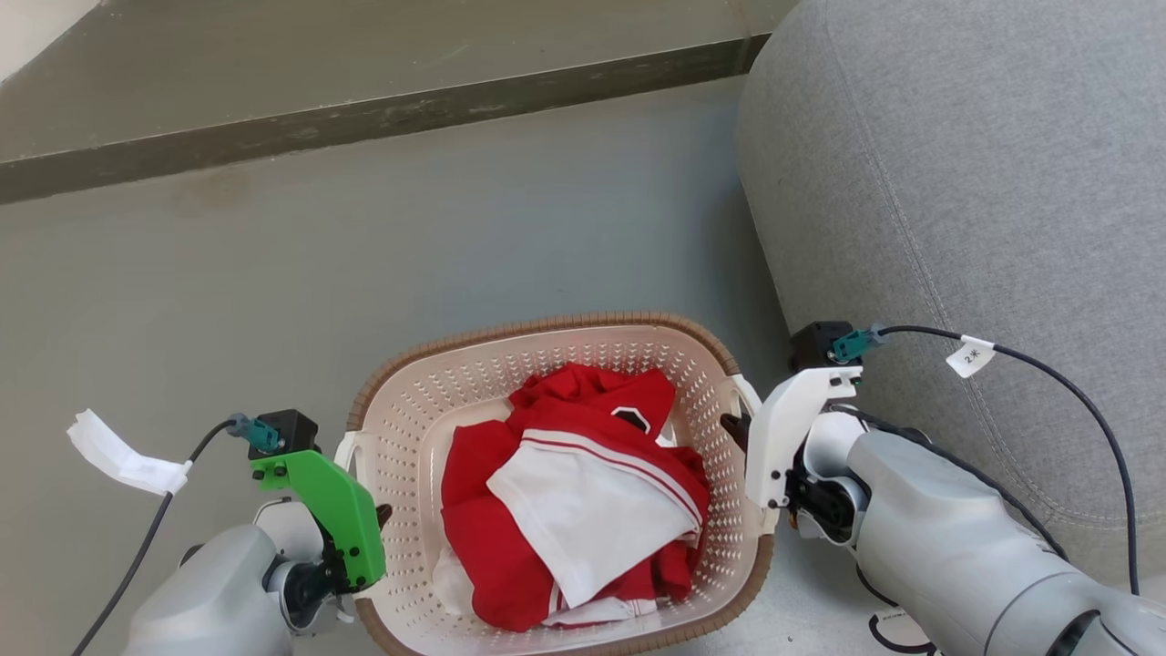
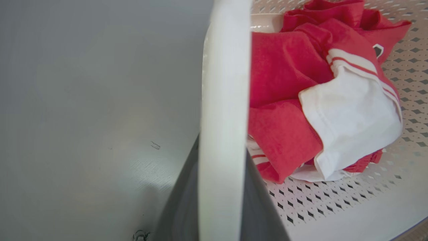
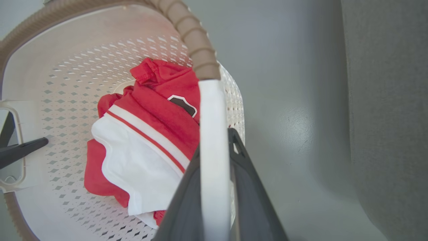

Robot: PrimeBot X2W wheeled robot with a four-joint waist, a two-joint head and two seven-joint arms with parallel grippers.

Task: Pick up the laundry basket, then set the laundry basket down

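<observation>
1. Lifting looks like the step in hand. In the head view the basket (image 1: 547,326) sits near the robot on or just above the grey floor (image 1: 364,228); I cannot tell which. A grey sofa (image 1: 956,182) stands just right of it. The left gripper (image 1: 378,515) is at the left handle (image 1: 346,453) and the right gripper (image 1: 736,430) is at the right handle (image 1: 749,394).
2. To do it well, I judge, both arms should rise together and level so the basket does not tip. It should also stay clear of the sofa.
3. Inside, the head view shows red and white clothes (image 1: 574,492) heaped in the middle, below the brown rim (image 1: 401,364).
4. In the left wrist view the left gripper (image 2: 223,150) is clenched on the white handle. One dark finger lies on the floor side and one on the basket side. The clothes lie right of the handle on the perforated bottom.
5. In the right wrist view the right gripper (image 3: 215,144) likewise clamps its handle, which runs up to the brown rim. The clothes lie left of it, and a dark finger of the left gripper pokes through the far handle. The load looks light and soft, so the main risk I see is a handle sliding between the fingers.
</observation>
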